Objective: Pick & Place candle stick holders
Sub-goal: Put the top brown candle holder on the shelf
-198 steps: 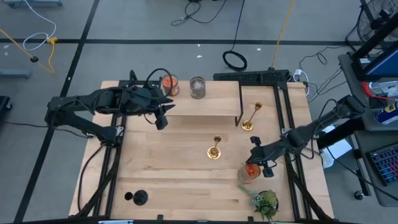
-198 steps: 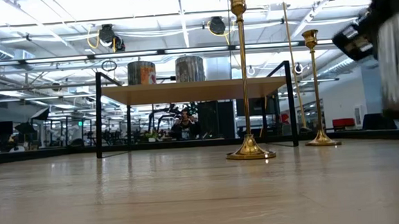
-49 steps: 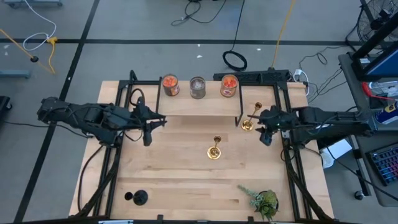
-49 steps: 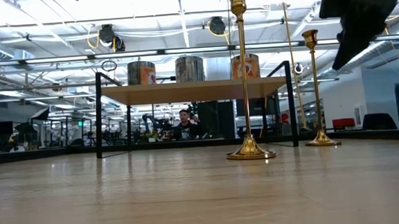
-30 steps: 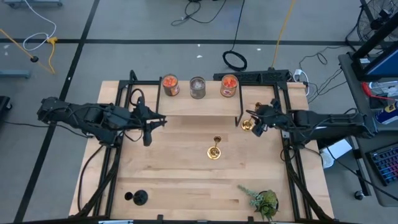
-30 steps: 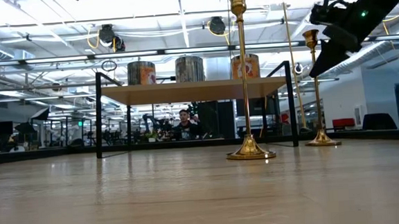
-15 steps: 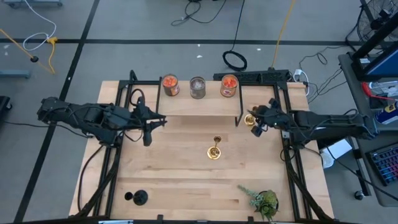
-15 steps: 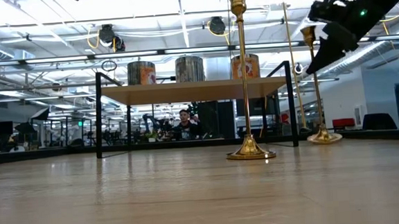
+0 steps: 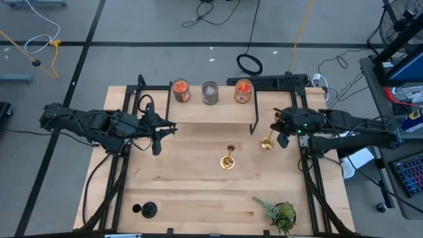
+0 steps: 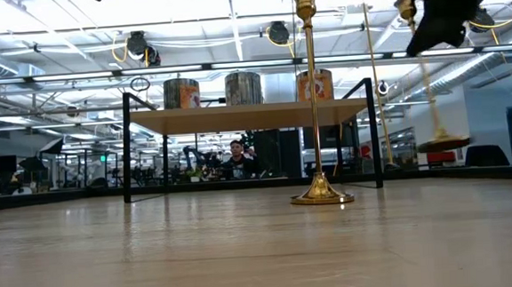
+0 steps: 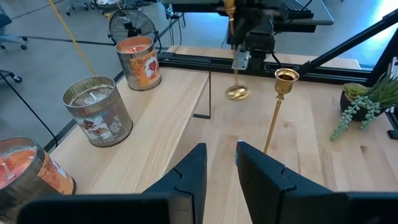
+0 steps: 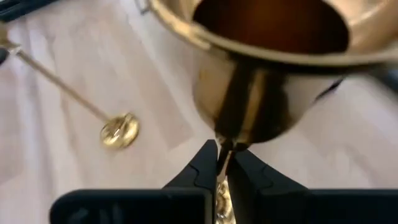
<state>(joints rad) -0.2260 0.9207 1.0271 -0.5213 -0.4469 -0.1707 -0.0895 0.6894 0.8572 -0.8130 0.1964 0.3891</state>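
Observation:
My right gripper [image 9: 280,129] is shut on a gold candlestick [image 10: 427,80] and holds it in the air at the table's right; it also shows in the left wrist view [image 11: 236,68]. A second gold candlestick [image 9: 228,158] stands on its round base at the table's middle. A black candlestick [image 9: 147,210] stands on its base near the table's near left corner. My left gripper [image 11: 219,163] is open and empty, above the table's left part in the high view [image 9: 156,140]. My right gripper pinches the gold candlestick's thin stem [image 12: 222,149] between its two fingers, just below the top cup [image 12: 267,62]. The fingers come from the table's right and lie across the stem. The candlestick hangs tilted below the fingers, its round base [image 10: 443,141] clear of the table.
A raised wooden shelf [image 9: 211,114] on a black frame stands at the far side. It bears two jars with orange-red filling [image 9: 180,90] [image 9: 243,90] and a silver-grey jar [image 9: 210,92]. A small green plant [image 9: 283,213] sits at the near right.
My right gripper has gone up with the gold candlestick. The candlestick, which stood on its base by the shelf's right leg, is now lifted clear and tilted, its base swung out.

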